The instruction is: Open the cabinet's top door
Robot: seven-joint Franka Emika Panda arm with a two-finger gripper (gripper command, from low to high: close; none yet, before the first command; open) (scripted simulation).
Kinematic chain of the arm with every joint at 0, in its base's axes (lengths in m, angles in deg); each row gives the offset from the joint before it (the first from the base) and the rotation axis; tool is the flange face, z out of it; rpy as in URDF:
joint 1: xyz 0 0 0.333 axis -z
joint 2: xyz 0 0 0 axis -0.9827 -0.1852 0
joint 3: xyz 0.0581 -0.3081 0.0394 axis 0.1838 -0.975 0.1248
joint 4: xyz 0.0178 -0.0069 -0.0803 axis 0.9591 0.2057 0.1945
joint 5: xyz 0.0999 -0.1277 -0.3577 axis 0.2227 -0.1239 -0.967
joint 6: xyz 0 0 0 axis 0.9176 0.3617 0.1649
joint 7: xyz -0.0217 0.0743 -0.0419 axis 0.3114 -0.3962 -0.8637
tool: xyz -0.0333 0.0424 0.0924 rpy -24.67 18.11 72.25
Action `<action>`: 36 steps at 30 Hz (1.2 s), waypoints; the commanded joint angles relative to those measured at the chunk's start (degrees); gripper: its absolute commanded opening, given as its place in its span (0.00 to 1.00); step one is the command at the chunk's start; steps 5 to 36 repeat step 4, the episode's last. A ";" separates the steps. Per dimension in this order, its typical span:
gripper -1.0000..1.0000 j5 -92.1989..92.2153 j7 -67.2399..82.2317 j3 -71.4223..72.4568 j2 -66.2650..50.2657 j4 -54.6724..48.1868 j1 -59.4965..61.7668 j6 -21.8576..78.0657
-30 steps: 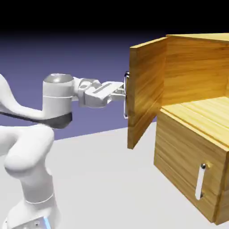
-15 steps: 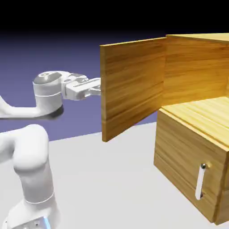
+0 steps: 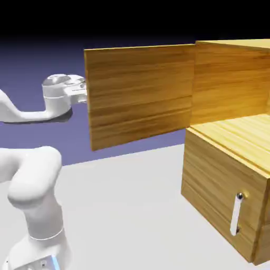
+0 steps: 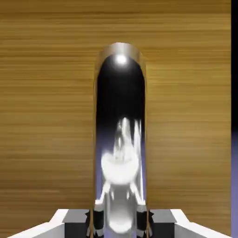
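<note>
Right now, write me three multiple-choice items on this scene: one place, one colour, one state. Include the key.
1. Where is the top door's bar handle?
A) between the gripper's fingertips
B) on the tabletop
C) inside the cabinet

2. What colour is the lower handle?
A) red
B) silver
C) green

3. How is the top door?
A) shut
B) detached
C) open

1 A: the fingertips flank it in the hand view.
2 B: its bar looks pale and metallic.
3 C: it stands swung out from the cabinet.
</note>
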 commanded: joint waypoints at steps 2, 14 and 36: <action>0.00 1.24 0.39 2.05 -0.31 -4.15 3.39 3.57; 0.00 1.82 0.61 3.02 -0.41 -6.26 5.12 5.31; 0.00 1.82 0.61 3.02 -0.41 -6.26 5.12 5.31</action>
